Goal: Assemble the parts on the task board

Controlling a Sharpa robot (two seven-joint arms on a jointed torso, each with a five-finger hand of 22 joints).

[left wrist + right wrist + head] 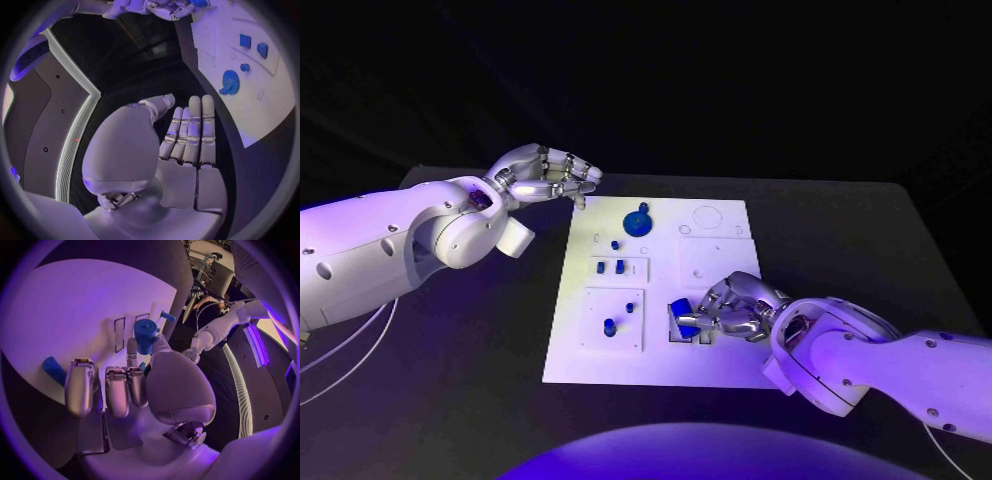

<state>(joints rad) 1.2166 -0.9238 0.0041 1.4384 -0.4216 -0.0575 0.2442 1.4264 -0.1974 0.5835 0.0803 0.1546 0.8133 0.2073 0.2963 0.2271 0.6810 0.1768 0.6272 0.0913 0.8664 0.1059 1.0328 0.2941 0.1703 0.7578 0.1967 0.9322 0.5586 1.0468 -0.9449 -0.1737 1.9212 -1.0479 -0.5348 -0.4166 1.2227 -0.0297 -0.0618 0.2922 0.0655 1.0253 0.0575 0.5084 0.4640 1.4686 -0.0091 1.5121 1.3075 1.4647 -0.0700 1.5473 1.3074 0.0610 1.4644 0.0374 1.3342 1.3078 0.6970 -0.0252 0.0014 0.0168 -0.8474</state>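
The white rectangular task board is seen lying flat in the middle of the black surface, with recessed panels marked on it.

Right hand: positioned over the near right part of the board. A blue cylindrical part is pinched between its thumb and a finger, as shown in the right wrist view; the other fingers are curled in toward the palm. In the head view the held piece appears as a blue shape at the left of the hand, over a slotted panel. A second blue piece is seen lying on the board just beside the fingers; its exact seat cannot be told.

Left hand: held at the far left corner of the board, above the surface. In the left wrist view its fingers are seen straight and pressed together, the thumb apart from them, with nothing held.

Other parts recorded on the board: a round blue disc-shaped part in the far middle area, two small blue blocks in a panel on the left side, and a small blue peg in the near left panel.
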